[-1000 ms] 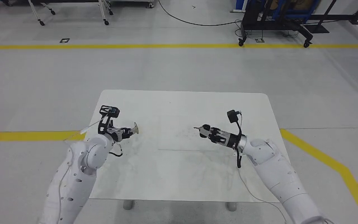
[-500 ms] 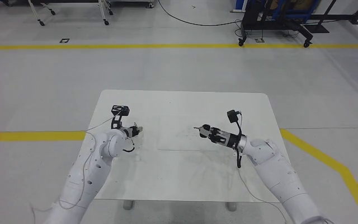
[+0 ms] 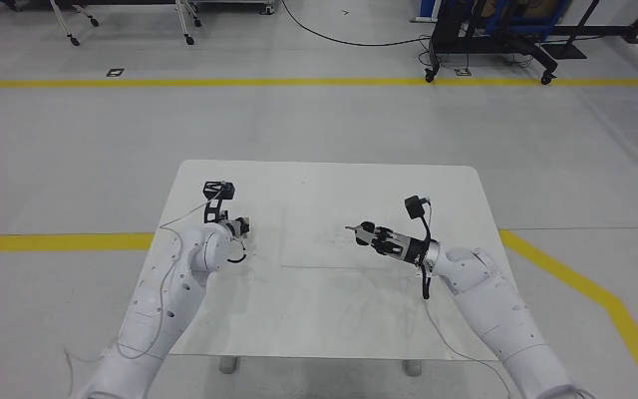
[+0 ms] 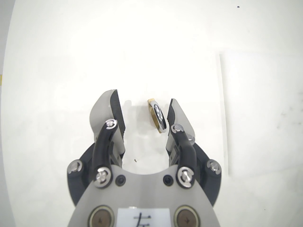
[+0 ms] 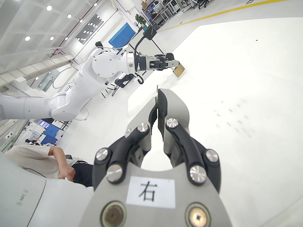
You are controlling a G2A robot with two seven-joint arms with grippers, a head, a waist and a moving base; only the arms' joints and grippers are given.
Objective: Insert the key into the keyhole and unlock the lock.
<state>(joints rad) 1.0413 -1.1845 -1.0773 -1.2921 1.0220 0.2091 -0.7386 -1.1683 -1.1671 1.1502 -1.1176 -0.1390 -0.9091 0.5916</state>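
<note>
A small brass padlock [image 4: 157,116] with a chrome shackle stands on edge on the white table [image 3: 329,309], seen edge-on in the left wrist view. My left gripper [image 4: 143,98] points down over it, open, with the padlock between the fingers and close to one pad [image 4: 171,112]. In the right wrist view the padlock [image 5: 179,69] sits at the tip of the left gripper [image 5: 174,63]. My right gripper [image 5: 158,100] hovers over the table's middle, shut on a thin metal key [image 5: 157,93] whose blade sticks out past the fingertips. From the top view, the two grippers [image 3: 242,228] [image 3: 356,230] face each other.
A thin white sheet [image 4: 260,109] lies flat at the table's middle, its edge just beside the left gripper. The table's front edge [image 3: 319,356] is near both arms. Faint scuff marks [image 5: 234,116] dot the surface by the right gripper.
The left arm swung inward toward the table's middle and its wrist turned down; the padlock on the table now stands between open fingers. The right arm stayed still.
</note>
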